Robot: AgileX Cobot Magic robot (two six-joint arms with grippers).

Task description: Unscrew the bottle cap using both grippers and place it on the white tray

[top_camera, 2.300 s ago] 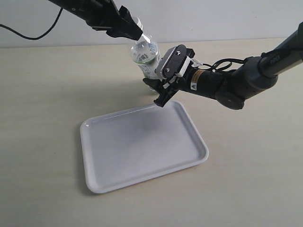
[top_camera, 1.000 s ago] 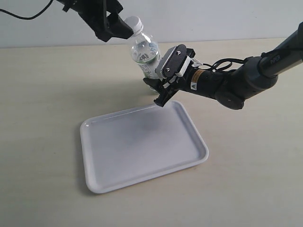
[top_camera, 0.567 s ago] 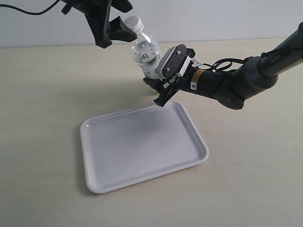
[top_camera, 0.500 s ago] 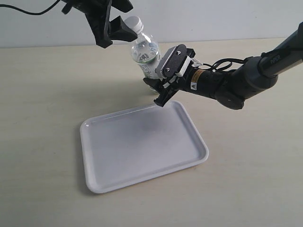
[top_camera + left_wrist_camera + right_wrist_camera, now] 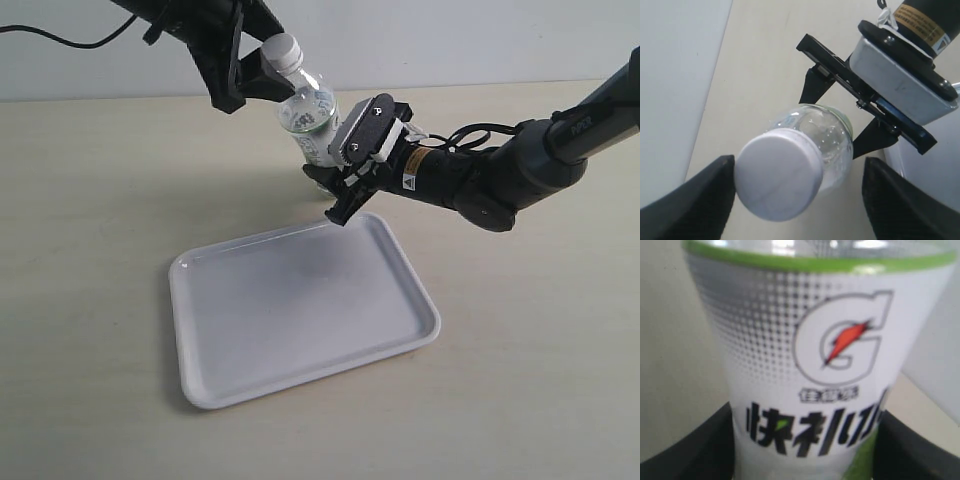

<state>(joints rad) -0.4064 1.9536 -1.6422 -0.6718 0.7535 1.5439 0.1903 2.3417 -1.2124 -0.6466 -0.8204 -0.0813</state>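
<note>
The clear bottle (image 5: pixel 305 108) leans tilted above the table just behind the white tray (image 5: pixel 300 385). My right gripper (image 5: pixel 325 180) is shut on its labelled body (image 5: pixel 810 365), with a black finger (image 5: pixel 710 445) pressed on each side. The white bottle cap (image 5: pixel 283 48) sits on the neck. My left gripper (image 5: pixel 262 72) is open and straddles the cap. In the left wrist view the cap (image 5: pixel 777 172) lies close against one finger (image 5: pixel 710 195), with a wide gap to the other (image 5: pixel 900 200). The right gripper's grey plate (image 5: pixel 900 85) shows beyond the bottle.
The beige tabletop (image 5: pixel 90 250) spreads around the tray, and a pale wall (image 5: pixel 450 40) stands behind. The right arm (image 5: pixel 500 180) stretches in from the right edge. A black cable (image 5: pixel 60 40) hangs at the upper left.
My left gripper has turned, from beside the cap to around it. The right gripper and bottle have stayed still.
</note>
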